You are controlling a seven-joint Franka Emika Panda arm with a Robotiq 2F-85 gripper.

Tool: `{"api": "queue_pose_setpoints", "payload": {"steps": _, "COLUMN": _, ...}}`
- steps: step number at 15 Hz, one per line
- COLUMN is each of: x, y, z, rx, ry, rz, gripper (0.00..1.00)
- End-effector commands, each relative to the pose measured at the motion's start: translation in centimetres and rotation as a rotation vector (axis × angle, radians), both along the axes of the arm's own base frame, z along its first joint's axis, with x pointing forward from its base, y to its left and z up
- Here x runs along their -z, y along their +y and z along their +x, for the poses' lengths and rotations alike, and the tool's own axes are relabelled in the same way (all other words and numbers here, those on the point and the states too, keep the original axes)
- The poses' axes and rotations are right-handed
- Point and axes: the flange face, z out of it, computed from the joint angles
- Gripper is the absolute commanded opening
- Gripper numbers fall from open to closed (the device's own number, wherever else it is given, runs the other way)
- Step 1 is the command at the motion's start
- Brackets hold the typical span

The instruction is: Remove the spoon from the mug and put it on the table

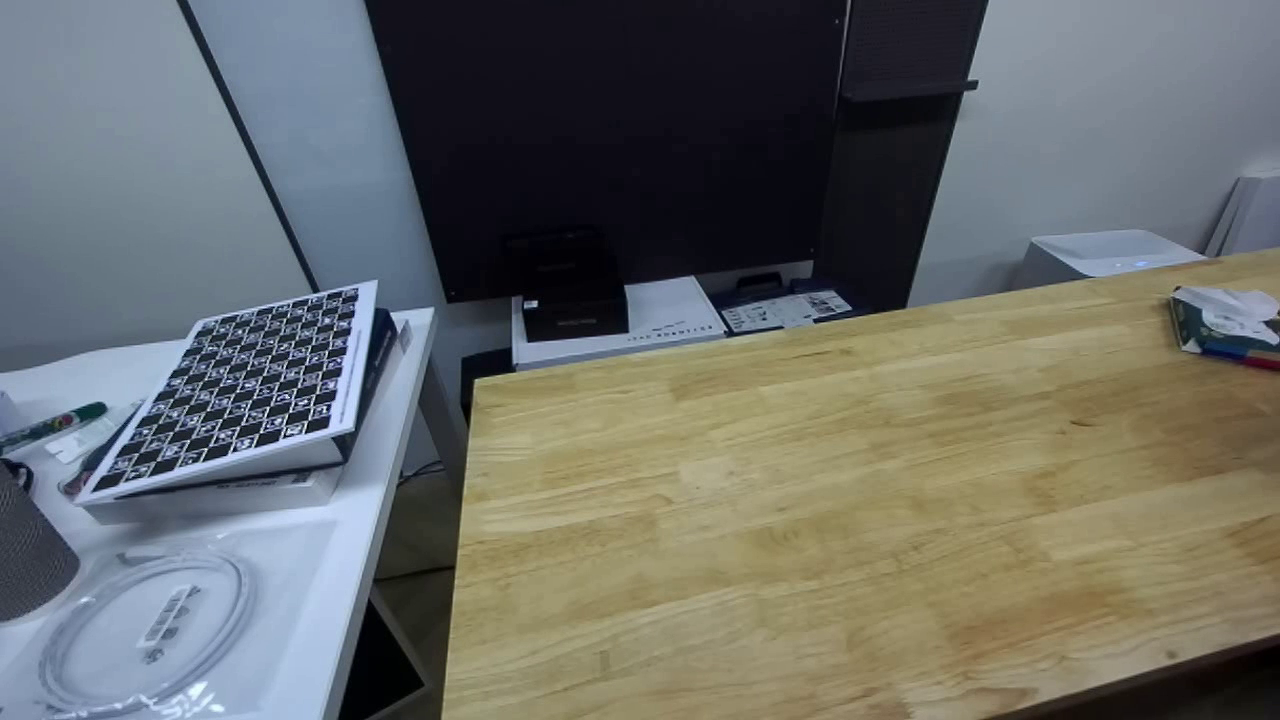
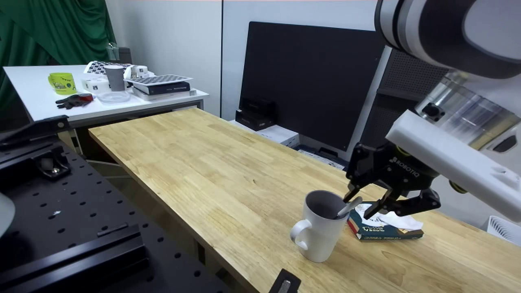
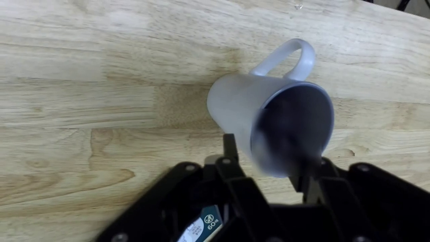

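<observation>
Spoon (image 2: 349,207) sits in the white mug (image 2: 319,238), leaning over the rim, upper end sticking out on the gripper's side. Mug is upright on the wooden table (image 2: 203,175), its handle turned away from the tissue box (image 2: 380,234) lying near it with white tissue (image 2: 401,221) on top. My gripper (image 2: 357,208) hangs tilted at the mug's mouth, fingers (image 3: 230,146) spread well apart, nothing clamped between them that I can see. In an exterior view the spoon's end shows right by the fingertips; touching or just apart, can't tell from here. Wrist view gives me the mug's mouth partly behind one finger, with a blurred patch over it, so I can't make out the spoon there. Tissue box peeks in at that view's bottom edge, mostly behind the gripper. Background, quick: white desk (image 2: 40,97) with a flat lime-green pad or card, dark glove (image 2: 73,101), checkered board (image 1: 240,380) on a stack, coiled cable (image 1: 238,610) in clear plastic.
</observation>
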Motion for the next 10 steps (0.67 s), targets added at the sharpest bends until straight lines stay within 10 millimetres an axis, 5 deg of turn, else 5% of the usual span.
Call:
{"api": "queue_pose_setpoints", "payload": {"steps": 1, "x": 1.2, "y": -1.2, "z": 0.2, "rx": 0.012, "ry": -0.014, "rz": 0.002, "gripper": 0.11}}
{"api": "queue_pose_setpoints", "payload": {"steps": 3, "x": 1.0, "y": -1.1, "z": 0.3, "rx": 0.009, "ry": 0.004, "rz": 0.006, "gripper": 0.01}}
{"api": "queue_pose_setpoints", "payload": {"steps": 10, "x": -0.5, "y": 0.2, "z": 1.7, "rx": -0.027, "ry": 0.017, "rz": -0.030, "gripper": 0.03}}
